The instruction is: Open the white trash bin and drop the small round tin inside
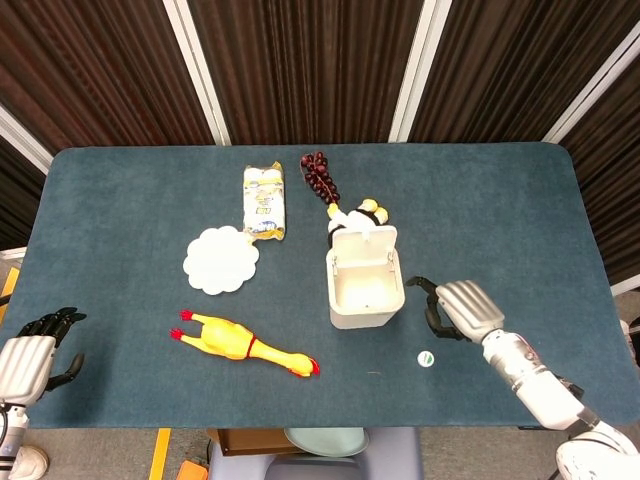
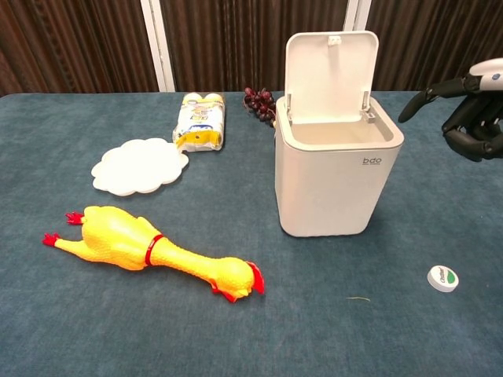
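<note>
The white trash bin (image 1: 365,290) (image 2: 334,181) stands mid-table with its lid (image 2: 328,67) flipped upright at the back, showing a hollow inside. The small round tin (image 1: 425,357) (image 2: 443,278), white with a green mark, lies on the cloth to the bin's front right. My right hand (image 1: 455,308) (image 2: 471,110) hovers just right of the bin, clear of it, one finger pointing toward the bin and the others curled in, holding nothing. My left hand (image 1: 30,350) hovers over the table's near left corner, empty, fingers apart.
A yellow rubber chicken (image 1: 245,343) (image 2: 153,251) lies front left of the bin. A white scalloped plate (image 1: 221,260), a snack packet (image 1: 264,203), dark grapes (image 1: 320,177) and a black-and-white toy (image 1: 355,225) sit behind and to the left.
</note>
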`<state>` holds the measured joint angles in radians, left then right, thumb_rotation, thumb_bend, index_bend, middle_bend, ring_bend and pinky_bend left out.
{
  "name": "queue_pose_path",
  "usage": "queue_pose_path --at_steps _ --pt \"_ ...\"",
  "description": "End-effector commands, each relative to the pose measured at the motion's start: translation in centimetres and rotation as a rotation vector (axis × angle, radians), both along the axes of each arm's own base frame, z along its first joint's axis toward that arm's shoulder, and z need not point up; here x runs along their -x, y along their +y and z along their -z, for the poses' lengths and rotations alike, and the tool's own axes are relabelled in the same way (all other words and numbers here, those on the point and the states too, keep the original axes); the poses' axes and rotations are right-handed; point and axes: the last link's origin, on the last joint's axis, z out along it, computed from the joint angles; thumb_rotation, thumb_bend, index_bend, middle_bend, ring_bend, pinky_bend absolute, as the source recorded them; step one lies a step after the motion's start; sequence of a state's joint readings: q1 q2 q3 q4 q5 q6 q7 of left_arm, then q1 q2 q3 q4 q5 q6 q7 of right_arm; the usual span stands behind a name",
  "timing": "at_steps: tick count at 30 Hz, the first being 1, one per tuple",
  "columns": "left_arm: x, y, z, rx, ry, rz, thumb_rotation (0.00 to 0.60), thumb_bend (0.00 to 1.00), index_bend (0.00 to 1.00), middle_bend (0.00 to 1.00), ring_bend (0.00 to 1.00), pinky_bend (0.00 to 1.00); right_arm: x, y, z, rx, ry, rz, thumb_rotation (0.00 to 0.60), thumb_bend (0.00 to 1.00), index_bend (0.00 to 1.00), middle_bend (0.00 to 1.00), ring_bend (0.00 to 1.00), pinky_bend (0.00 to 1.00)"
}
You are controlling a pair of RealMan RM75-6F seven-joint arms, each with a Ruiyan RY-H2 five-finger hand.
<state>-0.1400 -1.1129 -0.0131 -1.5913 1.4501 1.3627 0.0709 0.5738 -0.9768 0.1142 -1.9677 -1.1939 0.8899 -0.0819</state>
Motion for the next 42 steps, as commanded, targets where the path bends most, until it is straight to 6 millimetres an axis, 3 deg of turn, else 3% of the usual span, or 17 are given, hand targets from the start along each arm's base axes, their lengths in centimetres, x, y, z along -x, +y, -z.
queue_pose_path --at_steps 1,12,19,21,22,25,36,42 --pt "0.0 0.0 0.0 0.000 -0.003 -0.003 0.600 0.41 0.23 0.16 0.20 0.28 0.3 0.3 -0.8 0.090 0.018 -0.033 0.600 0.70 0.31 0.79 0.84 0.81" --pt "-0.1 -0.1 -0.1 0.004 -0.013 0.002 0.600 0.41 0.24 0.16 0.20 0.28 4.2 5.1 -1.8 0.111 0.075 0.003 0.600 0.66 0.33 0.79 0.84 0.82" --pt "-0.2 -0.2 -0.1 0.003 -0.017 0.004 0.600 0.41 0.24 0.16 0.21 0.28 6.4 7.2 -1.7 0.144 0.101 -0.008 0.600 0.41 0.35 0.79 0.85 0.82" --pt "-0.2 -0.2 -0.1 0.003 -0.018 0.003 0.600 0.41 0.24 0.16 0.21 0.28 6.6 7.4 -1.6 0.143 0.112 -0.011 0.600 0.31 0.36 0.79 0.85 0.82" --pt "-0.2 -0.2 -0.1 0.003 -0.019 0.003 0.600 0.41 0.24 0.16 0.21 0.28 6.9 7.6 -1.6 0.145 0.122 -0.014 0.600 0.22 0.38 0.79 0.85 0.82" --pt "-0.2 -0.2 -0.1 0.005 -0.019 0.004 0.600 0.41 0.24 0.16 0.21 0.28 8.1 8.2 -0.5 0.150 0.172 -0.028 0.600 0.12 0.41 0.79 0.85 0.82" --pt "-0.2 -0.2 -0.1 0.008 -0.019 0.003 0.600 0.41 0.25 0.16 0.21 0.28 9.3 6.9 3.5 0.040 0.162 -0.001 0.600 0.16 0.52 0.80 0.86 0.82" --pt "-0.2 -0.2 -0.1 0.009 -0.021 0.004 0.600 0.41 0.25 0.16 0.21 0.28 9.3 5.9 4.4 0.030 0.163 -0.003 0.600 0.19 0.53 0.80 0.87 0.82"
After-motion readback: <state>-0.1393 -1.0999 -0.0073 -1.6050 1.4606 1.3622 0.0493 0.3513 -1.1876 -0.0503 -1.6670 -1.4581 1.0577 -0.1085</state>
